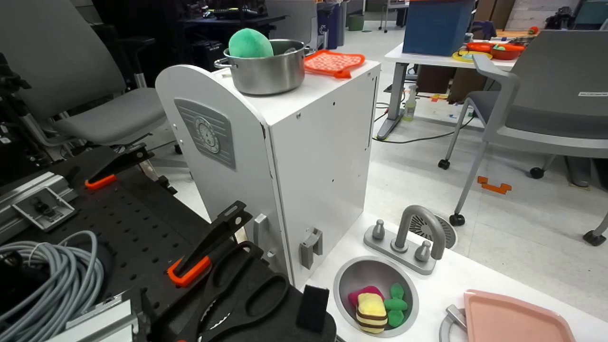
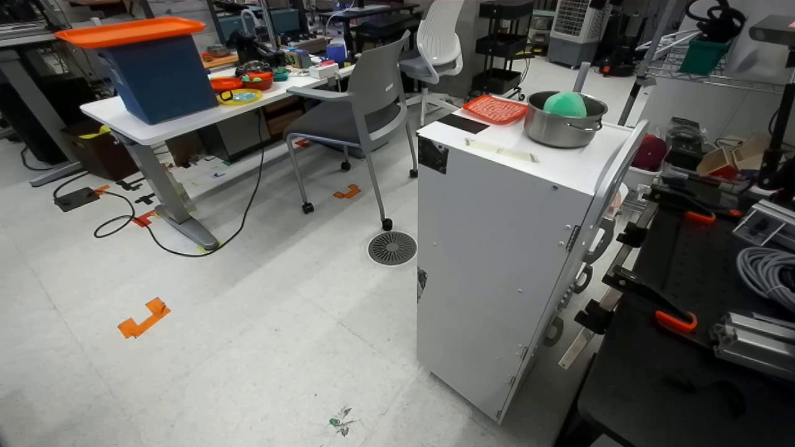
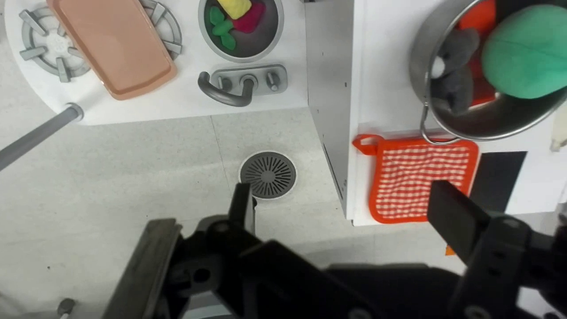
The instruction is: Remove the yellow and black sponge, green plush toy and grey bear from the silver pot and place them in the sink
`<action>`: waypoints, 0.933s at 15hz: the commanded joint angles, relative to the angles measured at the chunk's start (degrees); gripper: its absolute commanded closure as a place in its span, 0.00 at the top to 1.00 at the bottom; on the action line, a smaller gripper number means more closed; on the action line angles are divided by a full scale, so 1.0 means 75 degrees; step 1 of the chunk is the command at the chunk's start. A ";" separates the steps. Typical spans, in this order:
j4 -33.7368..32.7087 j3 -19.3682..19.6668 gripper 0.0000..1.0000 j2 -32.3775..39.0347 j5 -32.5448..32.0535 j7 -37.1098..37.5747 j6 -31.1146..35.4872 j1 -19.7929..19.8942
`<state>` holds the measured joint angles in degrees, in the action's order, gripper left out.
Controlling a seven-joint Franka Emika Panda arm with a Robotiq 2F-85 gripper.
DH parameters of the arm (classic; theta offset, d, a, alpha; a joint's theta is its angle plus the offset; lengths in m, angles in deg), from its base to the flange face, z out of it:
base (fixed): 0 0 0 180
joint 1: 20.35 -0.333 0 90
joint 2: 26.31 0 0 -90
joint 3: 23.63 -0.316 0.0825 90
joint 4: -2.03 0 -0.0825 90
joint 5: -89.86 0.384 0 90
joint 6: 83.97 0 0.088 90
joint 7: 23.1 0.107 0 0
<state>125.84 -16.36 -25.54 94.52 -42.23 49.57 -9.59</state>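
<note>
My claw [image 3: 345,206] is nearest: two dark, blocky fingers [image 3: 456,217] standing wide apart, with pale floor [image 3: 305,221] and the edge of a smooth white cabinet [image 3: 385,88] showing through the gap. On the cabinet top lies a flat red potholder of white-checked cloth [image 3: 421,186], a black rectangular patch [image 3: 496,186] beside it. Next to it stands the straight-sided silver pot of shiny steel [image 3: 418,64], a thin wire handle [image 3: 423,124] reaching over the potholder's edge.

In the pot sits the green plush toy [image 3: 527,53], a teal dome with a faint seam, rising above the rim in both exterior views. The soft grey bear [image 3: 460,46] lies lower beside it, partly hidden, near something orange-red [image 3: 480,20]. The steel wall rings them all.

The cabinet's side drops to a white counter [image 3: 186,106]. There the round, pale-rimmed sink [image 3: 261,44] holds the yellow and black sponge [image 1: 371,306], a rounded, banded block overlapping a magenta soft piece [image 3: 249,20], beside a green lobed toy [image 3: 223,27]. A hooked grey faucet [image 3: 232,98] stands at the sink's edge; a salmon-pink tray [image 3: 117,40] covers part of a grey burner ring [image 3: 63,71].

Farther off, a grey chair [image 2: 380,81] and a blue box [image 2: 161,81] on a white table [image 2: 115,118].
</note>
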 commanded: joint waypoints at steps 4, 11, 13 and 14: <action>0.0721 -0.0060 1.00 -0.1356 0.0055 -0.0391 -0.0662 -0.0566; 0.0894 -0.0225 1.00 -0.1475 -0.0092 -0.1305 -0.0826 -0.1223; 0.0880 -0.0339 1.00 -0.1375 -0.0121 -0.1450 -0.0858 -0.1380; 0.0885 -0.0391 1.00 -0.1345 -0.0106 -0.1566 -0.0839 -0.1461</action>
<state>132.70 -18.45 -35.66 94.41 -51.24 44.79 -19.15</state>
